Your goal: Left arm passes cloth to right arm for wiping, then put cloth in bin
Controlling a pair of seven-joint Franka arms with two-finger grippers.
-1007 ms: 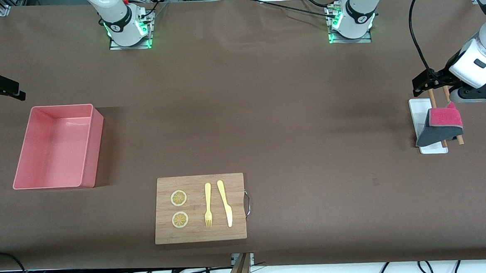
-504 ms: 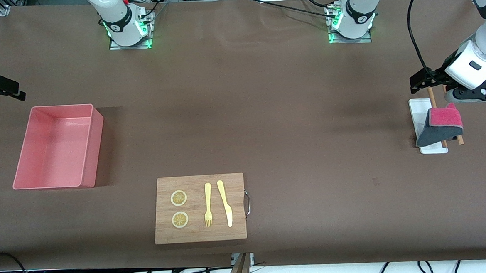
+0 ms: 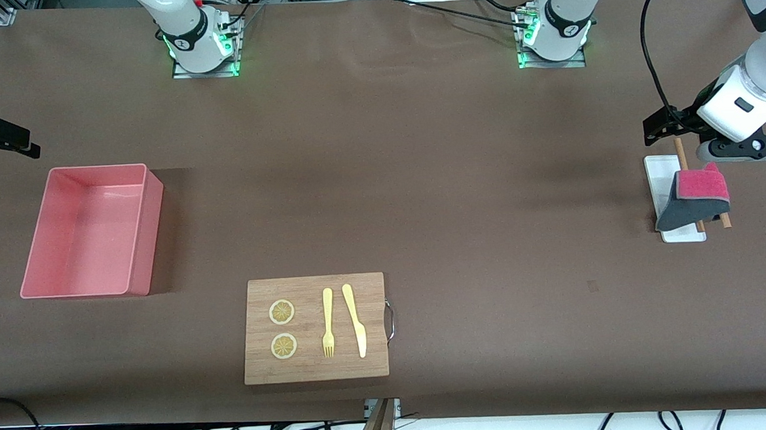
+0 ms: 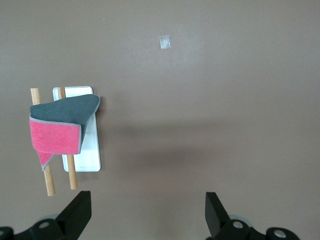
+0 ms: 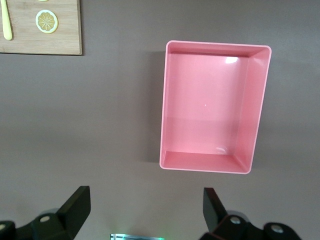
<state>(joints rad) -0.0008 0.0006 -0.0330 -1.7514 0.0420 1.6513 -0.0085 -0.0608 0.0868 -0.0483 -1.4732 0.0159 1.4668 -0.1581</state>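
Cloth (image 3: pixel 698 200) sits at the left arm's end of the table, draped over two wooden dowels (image 3: pixel 681 153) that lie across a small white flat tray (image 3: pixel 655 173). Magenta-pink face shows on the upper fold, dark grey face spreads below it and hangs over the tray's edge. Nothing grips the cloth.

Left gripper (image 3: pixel 670 126) hangs in the air over the bare table just beside the end of the tray that lies farther from the front camera. In the left wrist view its fingers (image 4: pixel 75 215) stand wide apart with nothing between them; the cloth (image 4: pixel 59 131), dowels (image 4: pixel 41 142) and tray (image 4: pixel 90 150) lie ahead of the fingertips, clear of them. A small scrap of clear tape (image 4: pixel 164 42) is stuck to the brown table cover (image 4: pixel 215 115).

Right gripper (image 5: pixel 145 212) is raised near the right arm's end of the table, the arm waiting. Its fingers (image 5: pixel 75 207) are spread apart and hold nothing. The right wrist view looks down on the bin (image 5: pixel 215 112), a salmon-pink tub with nothing visible inside.

Bin (image 3: pixel 92 231) stands toward the right arm's end of the table, well apart from the cloth. A wooden cutting board (image 3: pixel 315 328) with a metal handle lies nearer the front camera, between bin and cloth along the table. On the board: two lemon slices (image 3: pixel 282 312), a yellow fork (image 3: pixel 328 323), a yellow knife (image 3: pixel 355 319), side by side.
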